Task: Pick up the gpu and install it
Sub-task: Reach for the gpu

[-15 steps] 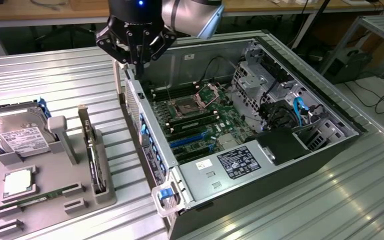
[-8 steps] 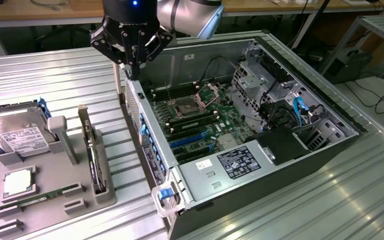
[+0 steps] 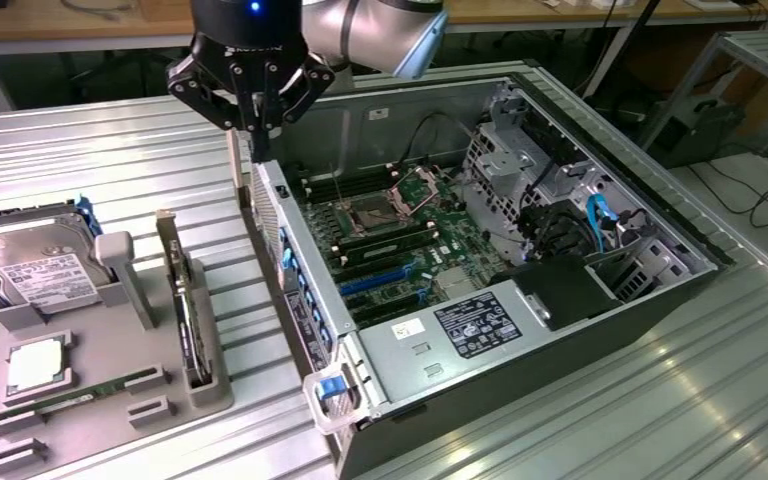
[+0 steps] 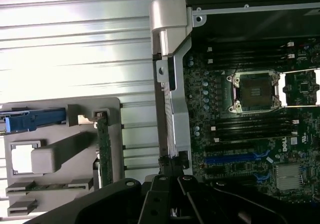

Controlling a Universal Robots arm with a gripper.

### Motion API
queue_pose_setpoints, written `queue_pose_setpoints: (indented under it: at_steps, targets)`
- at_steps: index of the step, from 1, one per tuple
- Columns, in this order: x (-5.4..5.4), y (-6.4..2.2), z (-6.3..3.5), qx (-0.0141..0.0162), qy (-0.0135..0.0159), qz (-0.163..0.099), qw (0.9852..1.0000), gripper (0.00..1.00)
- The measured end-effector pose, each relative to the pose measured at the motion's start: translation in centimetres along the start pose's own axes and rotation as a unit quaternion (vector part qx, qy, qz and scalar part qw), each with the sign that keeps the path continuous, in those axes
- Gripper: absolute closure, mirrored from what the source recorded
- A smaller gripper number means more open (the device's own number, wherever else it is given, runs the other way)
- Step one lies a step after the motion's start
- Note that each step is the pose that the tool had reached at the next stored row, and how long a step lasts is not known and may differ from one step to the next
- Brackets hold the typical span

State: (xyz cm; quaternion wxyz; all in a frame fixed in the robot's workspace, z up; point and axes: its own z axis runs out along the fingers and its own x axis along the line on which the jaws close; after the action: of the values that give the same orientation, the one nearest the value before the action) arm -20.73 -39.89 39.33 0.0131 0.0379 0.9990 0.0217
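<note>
The gpu (image 3: pixel 185 305) stands on edge in a slot of the grey holder tray (image 3: pixel 104 420), a thin dark green card with a pale bracket strip at its far end. The wrist view shows the gpu (image 4: pixel 104 146) as a narrow green strip on the tray (image 4: pixel 112 109). My gripper (image 3: pixel 260 148) hangs above the rear wall of the open computer case (image 3: pixel 307 300), to the exterior view's right of the card and well above it. Its black fingers (image 4: pixel 165 181) are shut with nothing between them.
The tray also holds a silver hard drive (image 3: pixel 35 270), a CPU (image 3: pixel 35 362) and a RAM stick (image 3: pixel 80 396). Inside the case lie the motherboard (image 3: pixel 418 235) with blue expansion slots (image 3: pixel 381 287), a drive cage (image 3: pixel 518 160) and cables. All of it sits on a ribbed metal table (image 3: pixel 104 150).
</note>
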Motion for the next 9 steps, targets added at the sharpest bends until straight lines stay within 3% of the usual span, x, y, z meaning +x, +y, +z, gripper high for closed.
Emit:
queue_pose_setpoints:
  at_steps: [9]
  targets:
    - [1.2,-0.09,-0.03,0.0,0.0,0.0,1.0,0.89]
